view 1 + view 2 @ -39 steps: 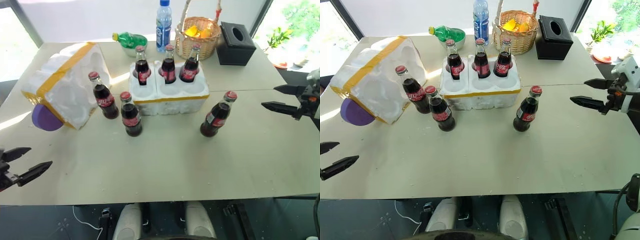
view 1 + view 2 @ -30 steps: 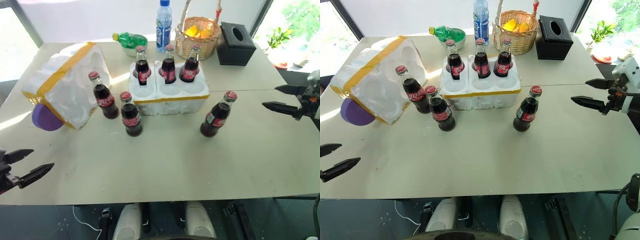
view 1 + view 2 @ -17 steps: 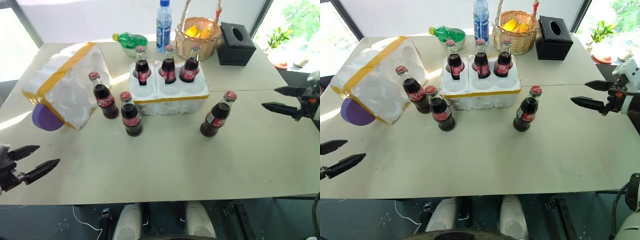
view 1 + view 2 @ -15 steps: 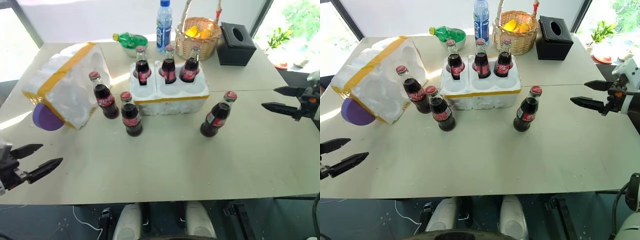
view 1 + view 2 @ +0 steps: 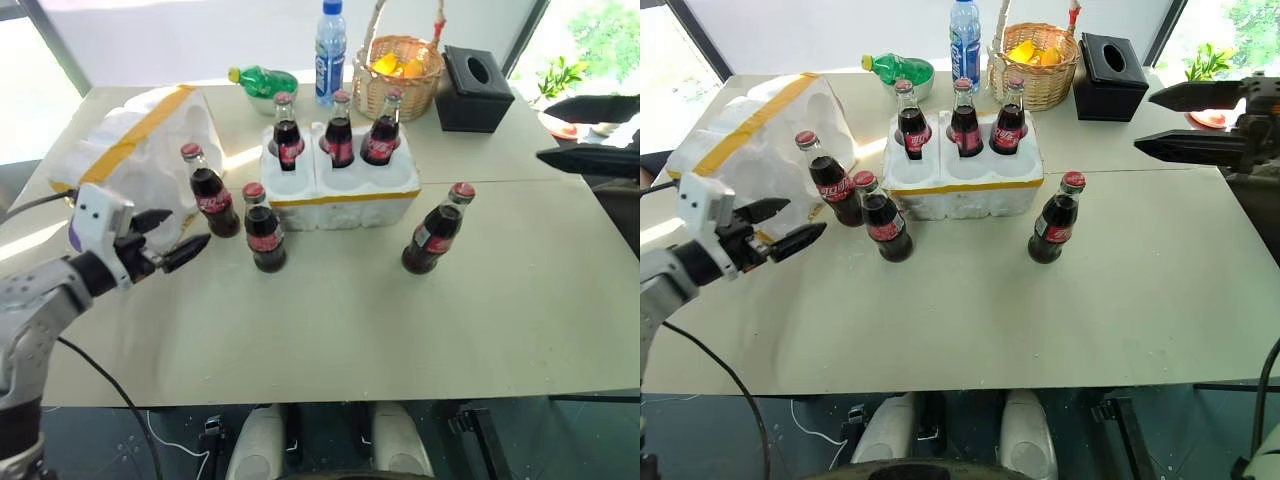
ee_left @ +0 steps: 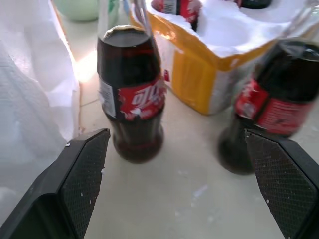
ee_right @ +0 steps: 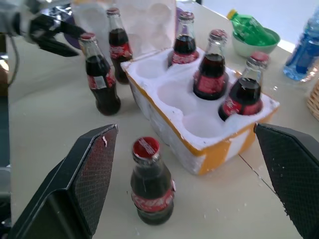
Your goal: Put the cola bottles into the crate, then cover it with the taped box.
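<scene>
So the crate (image 5: 340,190) is sitting mid-table with three cola bottles (image 5: 338,130) standing in its back row of wells, front wells bare. Three more bottles are standing loose on the table (image 5: 400,320): two just off the crate's left front corner (image 5: 264,229) and (image 5: 208,192), one off its right front corner (image 5: 434,230). The taped box (image 5: 130,160) is lying tipped on its side at the left, resting against a purple object at its lower left. The left gripper (image 5: 168,240) is hovering with fingers spread wide, pointing at the two left bottles, holding nothing. The right gripper (image 5: 1175,122) is hanging at the right edge, also spread and empty.
</scene>
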Available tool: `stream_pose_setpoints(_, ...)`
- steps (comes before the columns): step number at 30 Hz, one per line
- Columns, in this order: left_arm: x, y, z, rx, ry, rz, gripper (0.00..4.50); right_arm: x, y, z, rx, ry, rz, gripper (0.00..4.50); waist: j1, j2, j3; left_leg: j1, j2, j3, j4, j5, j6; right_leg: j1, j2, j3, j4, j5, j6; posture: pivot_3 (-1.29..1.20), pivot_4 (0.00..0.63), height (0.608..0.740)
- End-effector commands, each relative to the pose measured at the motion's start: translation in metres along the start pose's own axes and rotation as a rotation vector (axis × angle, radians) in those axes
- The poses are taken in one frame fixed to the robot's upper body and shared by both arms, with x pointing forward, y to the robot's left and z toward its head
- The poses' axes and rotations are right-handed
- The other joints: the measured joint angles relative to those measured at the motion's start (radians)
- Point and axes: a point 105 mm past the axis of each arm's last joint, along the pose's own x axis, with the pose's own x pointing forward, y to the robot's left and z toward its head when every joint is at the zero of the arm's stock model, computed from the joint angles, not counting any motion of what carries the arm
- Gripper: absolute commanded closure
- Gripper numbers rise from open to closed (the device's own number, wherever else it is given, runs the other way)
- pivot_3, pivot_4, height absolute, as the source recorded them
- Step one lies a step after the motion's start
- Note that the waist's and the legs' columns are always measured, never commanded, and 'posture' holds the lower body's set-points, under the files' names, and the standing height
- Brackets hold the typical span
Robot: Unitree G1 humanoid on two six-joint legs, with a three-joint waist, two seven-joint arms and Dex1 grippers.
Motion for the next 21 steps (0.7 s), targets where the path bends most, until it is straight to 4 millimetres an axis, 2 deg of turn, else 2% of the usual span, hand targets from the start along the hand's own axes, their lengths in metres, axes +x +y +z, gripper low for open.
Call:
stream_pose_setpoints(1,0.018,0.009,0.008,0.052,-0.037,0.019,0.05,0.005,0.015,0.018,-0.059,-0.036,0.053,0.0,0.002,0.0,0.0,0.0,0.0,0.0,0.0,0.0,0.0,0.0,0.0,0.0,0.0,0.0,0.0,0.0,0.15,0.74)
stream_pose_setpoints(6,0.046,0.013,0.009,0.048,-0.054,0.0,0.05,0.013,0.025,0.029,-0.07,-0.084,0.096,0.0,0.001,-0.001,0.0,0.0,0.0,0.0,0.001,0.0,0.0,0.0,0.0,0.0,0.0,0.001,0.001,0.0,0.15,0.74)
stream_pose_setpoints(12,0.076,0.017,0.001,0.051,-0.026,0.004,0.05,0.023,0.032,0.037,-0.081,-0.117,0.128,0.0,0.001,-0.001,0.0,0.0,0.0,0.0,0.001,0.0,0.0,0.0,0.0,0.0,0.0,0.001,0.002,0.0,0.15,0.74)
stream_pose_setpoints(15,0.084,0.017,-0.003,0.061,-0.014,-0.008,0.87,0.026,0.032,0.039,-0.077,-0.135,0.123,0.0,0.003,-0.001,0.0,0.0,0.0,0.0,0.001,0.0,0.0,0.001,0.0,0.0,0.0,0.001,0.002,0.0,0.15,0.74)
stream_pose_setpoints(17,0.082,0.016,0.001,0.075,-0.016,-0.03,1.76,0.025,0.03,0.041,-0.075,-0.148,0.107,0.0,0.002,-0.001,0.0,0.0,0.0,0.001,0.002,0.0,0.0,0.001,0.0,0.0,0.0,0.001,0.002,0.0,0.15,0.74)
stream_pose_setpoints(21,0.073,0.009,0.018,0.117,-0.05,-0.122,1.79,0.023,0.028,0.044,-0.069,-0.168,0.078,0.0,0.001,-0.001,0.0,0.0,0.0,0.0,0.002,0.0,0.0,0.001,0.0,0.0,0.0,0.001,0.002,0.0,0.15,0.74)
